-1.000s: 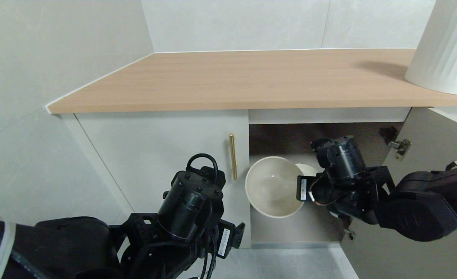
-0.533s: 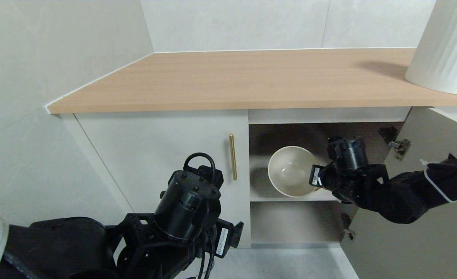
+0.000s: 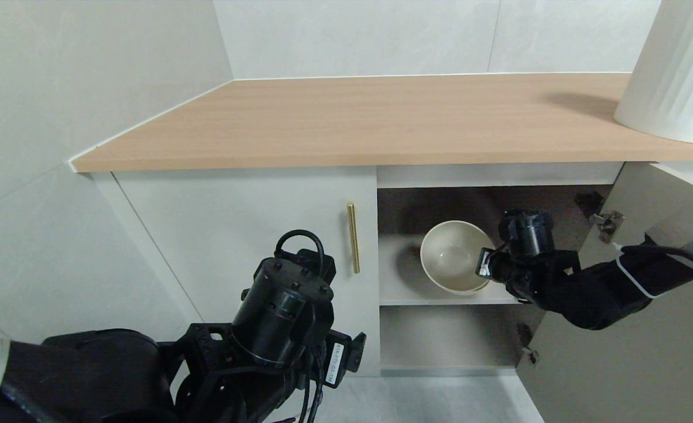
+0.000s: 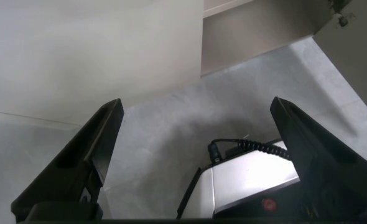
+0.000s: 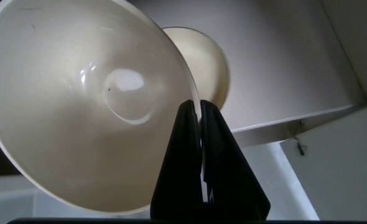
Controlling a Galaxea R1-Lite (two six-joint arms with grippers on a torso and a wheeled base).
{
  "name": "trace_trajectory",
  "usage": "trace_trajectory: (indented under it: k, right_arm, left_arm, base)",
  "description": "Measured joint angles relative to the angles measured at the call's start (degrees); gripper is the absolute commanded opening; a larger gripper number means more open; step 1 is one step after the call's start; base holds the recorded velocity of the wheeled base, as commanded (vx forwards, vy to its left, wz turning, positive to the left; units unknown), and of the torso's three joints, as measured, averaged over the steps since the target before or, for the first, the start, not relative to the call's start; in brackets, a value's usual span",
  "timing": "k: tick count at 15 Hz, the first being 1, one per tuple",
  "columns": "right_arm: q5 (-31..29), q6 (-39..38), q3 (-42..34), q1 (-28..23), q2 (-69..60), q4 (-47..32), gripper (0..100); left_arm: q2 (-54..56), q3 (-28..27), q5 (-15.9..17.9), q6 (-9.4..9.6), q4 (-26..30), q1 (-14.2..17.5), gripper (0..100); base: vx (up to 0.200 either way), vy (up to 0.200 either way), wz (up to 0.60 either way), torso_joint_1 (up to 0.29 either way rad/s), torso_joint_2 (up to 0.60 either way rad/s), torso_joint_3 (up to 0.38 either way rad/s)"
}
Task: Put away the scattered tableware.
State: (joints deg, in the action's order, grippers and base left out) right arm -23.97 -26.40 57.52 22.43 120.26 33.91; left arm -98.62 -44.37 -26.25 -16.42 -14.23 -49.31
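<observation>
A cream bowl [image 3: 452, 257] is tipped on its side inside the open cupboard, just above the middle shelf [image 3: 399, 285]. My right gripper [image 3: 483, 270] is shut on its rim from the right. In the right wrist view the bowl [image 5: 90, 106] opens toward the camera, and the black fingers [image 5: 190, 143] of the right gripper [image 5: 200, 121] pinch its edge. Behind it a second pale dish [image 5: 205, 62] rests on the shelf. My left gripper [image 4: 196, 155] hangs low in front of the closed left door, open and holding nothing, with the grey floor under it.
The wooden countertop [image 3: 382, 117] carries a white ribbed container [image 3: 675, 76] at the far right. The left door has a gold handle [image 3: 352, 238]. The right door [image 3: 634, 341] stands swung open beside my right arm. A lower compartment [image 3: 446, 338] lies under the shelf.
My right gripper has carried the bowl down and deeper into the cupboard, to over the middle shelf. The left arm has barely shifted.
</observation>
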Motion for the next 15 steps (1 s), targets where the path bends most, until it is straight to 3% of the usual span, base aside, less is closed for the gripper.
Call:
trace_trajectory:
  k: [15]
  right_arm:
    - [0.5,-0.1,4.3,-3.0,6.1,0.1,0]
  left_arm:
    - [0.0,0.0,0.0,-0.73,0.0,0.0,100]
  base:
    - [0.0,0.0,0.0,0.0,0.0,0.0]
